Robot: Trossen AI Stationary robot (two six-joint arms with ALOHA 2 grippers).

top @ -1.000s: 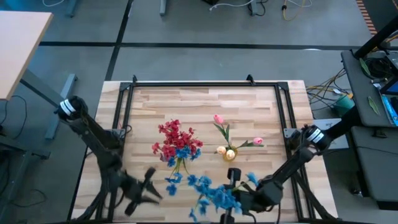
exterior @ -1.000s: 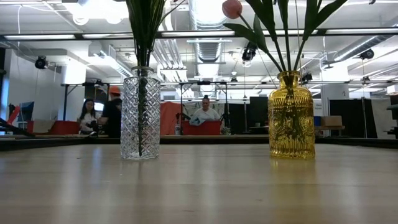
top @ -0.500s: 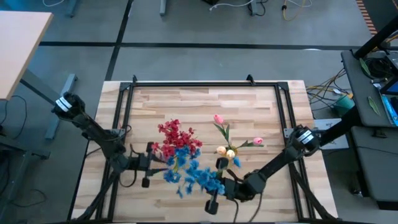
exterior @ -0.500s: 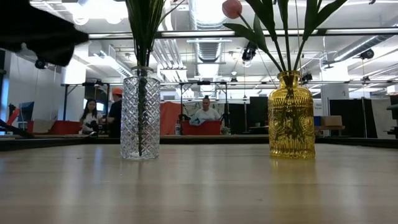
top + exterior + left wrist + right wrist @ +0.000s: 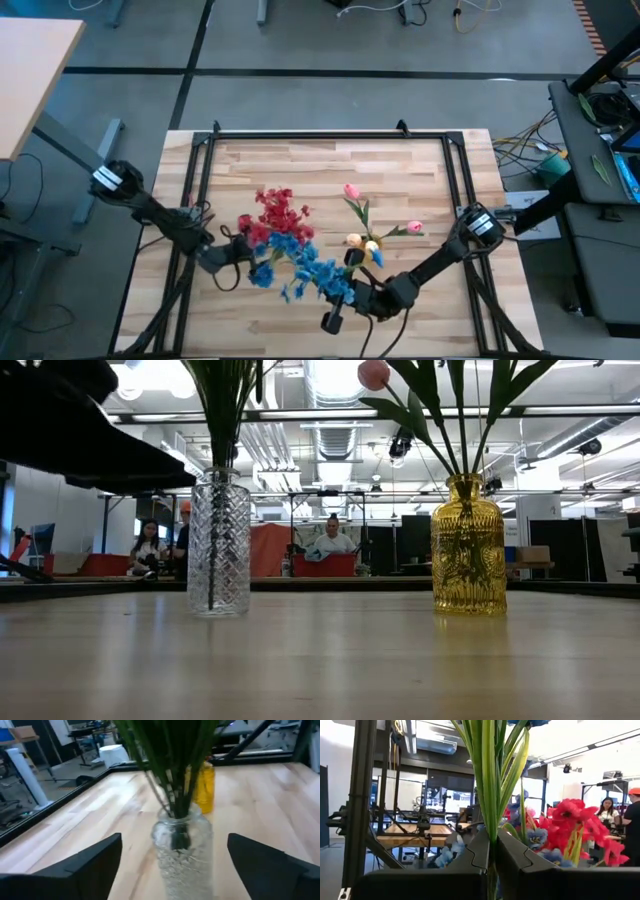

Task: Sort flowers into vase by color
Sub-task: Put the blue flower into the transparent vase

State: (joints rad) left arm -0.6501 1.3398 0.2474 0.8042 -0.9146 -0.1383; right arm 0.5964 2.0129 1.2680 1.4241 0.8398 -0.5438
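Observation:
A clear cut-glass vase (image 5: 218,550) holds red flowers (image 5: 272,212) and some blue ones (image 5: 288,243); its green stems show in the left wrist view. My left gripper (image 5: 174,840) is open and level, one finger on each side of that vase (image 5: 182,851) with a gap on both sides. A yellow vase (image 5: 366,245) holds pink and cream tulips (image 5: 351,191). My right gripper (image 5: 347,290) is shut on a bunch of blue flowers (image 5: 308,270), just near and right of the clear vase. My right gripper pinches the green stems (image 5: 490,832) of the blue flowers between its two fingers (image 5: 470,855), which lie across the stems. The bunch is lifted clear of the table. The stems stand up out of the fingers, and the blossoms lean toward the clear vase.
The yellow vase (image 5: 468,545) stands to the right of the clear one, close to my right arm (image 5: 440,258). Black rails (image 5: 330,133) frame the wooden table (image 5: 400,165). People stand and sit in the room beyond the far edge (image 5: 330,540).
My left gripper has swung from the near left corner toward the clear vase, tipped to level and opened around it. The clear vase and its flowers have shifted slightly toward the table's left. My right gripper has carried the blue flowers left and farther in, toward the clear vase.

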